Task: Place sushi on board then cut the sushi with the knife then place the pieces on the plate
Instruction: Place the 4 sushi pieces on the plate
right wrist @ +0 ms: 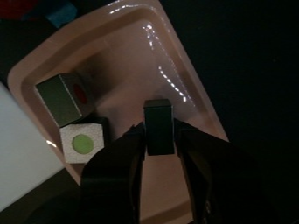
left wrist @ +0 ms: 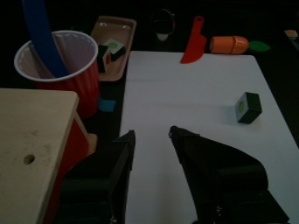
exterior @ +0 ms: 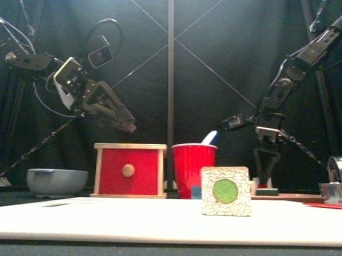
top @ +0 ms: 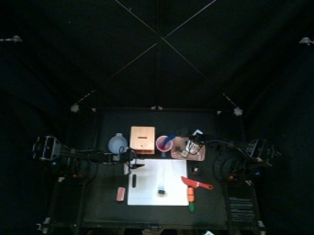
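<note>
Top view: board on blk table

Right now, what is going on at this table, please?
The right fingers hold a dark sushi piece over the pink tray, where two pieces already lie. Another piece stands on the white board. The left fingers hang open above the board, and the red knife lies by its edge.

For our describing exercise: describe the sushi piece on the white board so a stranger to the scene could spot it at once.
Find the white cutting board mid-table. One sushi piece stands on it, toward the front. It shows a green centre and, unlike the pieces in the pink tray, has no other piece beside it.
</note>
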You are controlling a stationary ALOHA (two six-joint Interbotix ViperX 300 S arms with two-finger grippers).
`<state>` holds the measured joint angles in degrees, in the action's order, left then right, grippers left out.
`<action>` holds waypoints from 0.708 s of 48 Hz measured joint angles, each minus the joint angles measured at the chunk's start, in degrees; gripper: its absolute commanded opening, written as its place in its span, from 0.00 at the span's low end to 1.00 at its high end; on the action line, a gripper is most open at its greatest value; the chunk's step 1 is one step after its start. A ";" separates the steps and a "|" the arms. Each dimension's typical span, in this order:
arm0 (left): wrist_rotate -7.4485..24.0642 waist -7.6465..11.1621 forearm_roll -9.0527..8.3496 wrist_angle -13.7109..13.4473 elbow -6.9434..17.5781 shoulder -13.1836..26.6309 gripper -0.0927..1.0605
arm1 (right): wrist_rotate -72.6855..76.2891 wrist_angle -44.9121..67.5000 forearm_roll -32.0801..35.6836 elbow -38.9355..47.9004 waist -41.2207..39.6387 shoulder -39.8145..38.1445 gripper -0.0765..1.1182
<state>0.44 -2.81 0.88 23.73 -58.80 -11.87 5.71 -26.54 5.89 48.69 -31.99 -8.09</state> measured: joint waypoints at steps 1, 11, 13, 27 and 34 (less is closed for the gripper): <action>0.00 0.00 0.00 -0.09 0.09 0.00 0.75 | 0.00 0.00 0.00 0.00 -0.09 0.35 0.69; -0.09 0.00 0.00 -0.09 0.09 0.00 0.75 | 0.35 -0.26 0.79 -0.18 -0.18 0.35 0.77; -0.09 0.00 -0.09 0.00 0.09 0.00 0.75 | 0.53 -0.88 0.79 -0.35 0.00 -0.44 0.77; -0.09 0.09 -0.09 0.00 0.09 0.00 0.75 | 0.79 -6.77 -1.67 -5.10 13.01 -7.73 0.77; -0.09 0.09 -0.09 0.00 0.09 -0.09 0.75 | 0.88 -6.86 -2.64 -8.26 23.99 -7.91 0.77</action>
<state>0.35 -2.72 0.79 23.73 -58.71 -11.95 6.59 -33.40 3.25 40.43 -8.00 -16.00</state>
